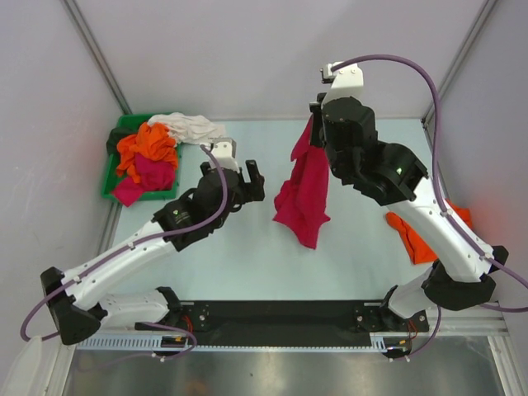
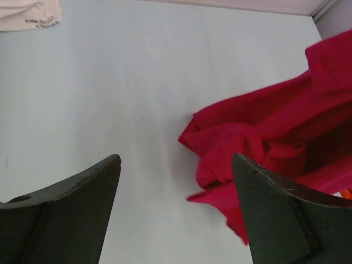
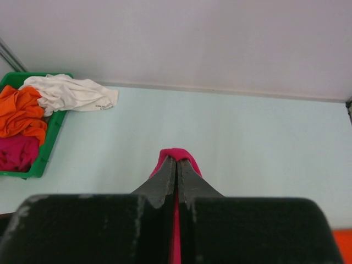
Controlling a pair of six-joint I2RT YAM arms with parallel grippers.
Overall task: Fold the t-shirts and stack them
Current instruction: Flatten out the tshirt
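T-shirt (image 1: pixel 304 194), crimson, hanging clamped between right fingers (image 3: pixel 164 184); left fingers (image 2: pixel 71 214) apart, beside it.

Two short lines of small dark print (image 2: pixel 41 22) stand on the white t-shirt (image 2: pixel 25 10) near its edge. The characters are too small to read. Nothing else legible.

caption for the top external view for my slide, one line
Right gripper holds up a crimson t-shirt; open left gripper hovers beside it.
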